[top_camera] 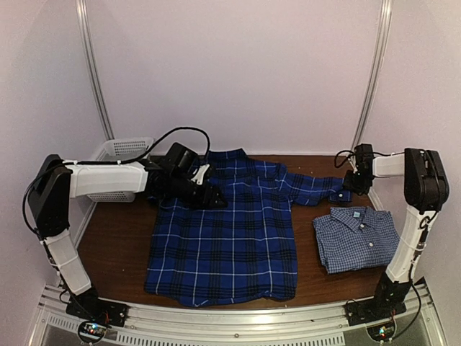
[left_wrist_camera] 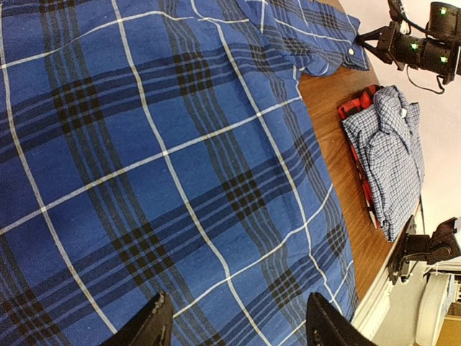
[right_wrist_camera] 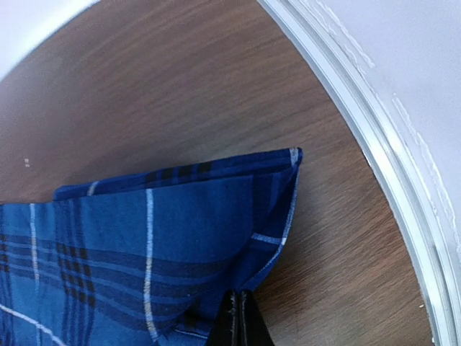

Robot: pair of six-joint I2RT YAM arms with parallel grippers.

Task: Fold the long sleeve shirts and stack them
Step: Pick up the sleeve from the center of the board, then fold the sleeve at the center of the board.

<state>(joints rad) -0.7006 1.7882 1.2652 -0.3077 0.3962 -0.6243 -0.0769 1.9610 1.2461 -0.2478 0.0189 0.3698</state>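
The dark blue plaid shirt (top_camera: pixel 223 238) lies spread flat on the wooden table (top_camera: pixel 119 245), its right sleeve stretched toward the back right. My right gripper (top_camera: pixel 351 184) is shut on the edge of that sleeve's cuff (right_wrist_camera: pixel 216 216), with the fingertips (right_wrist_camera: pixel 240 321) pressed together on the cloth. My left gripper (top_camera: pixel 209 194) hovers open over the middle of the shirt's chest. Its two fingertips (left_wrist_camera: pixel 155 324) stand wide apart above the plaid cloth (left_wrist_camera: pixel 180 158) with nothing between them. The paler checked shirt (top_camera: pixel 356 238) lies folded at the right, also seen in the left wrist view (left_wrist_camera: pixel 392 155).
A white mesh basket (top_camera: pixel 126 155) stands at the back left, behind the left arm. Something red and black (left_wrist_camera: pixel 356 108) shows under the folded checked shirt. The table's curved white rim (right_wrist_camera: pixel 374 144) runs close behind the cuff.
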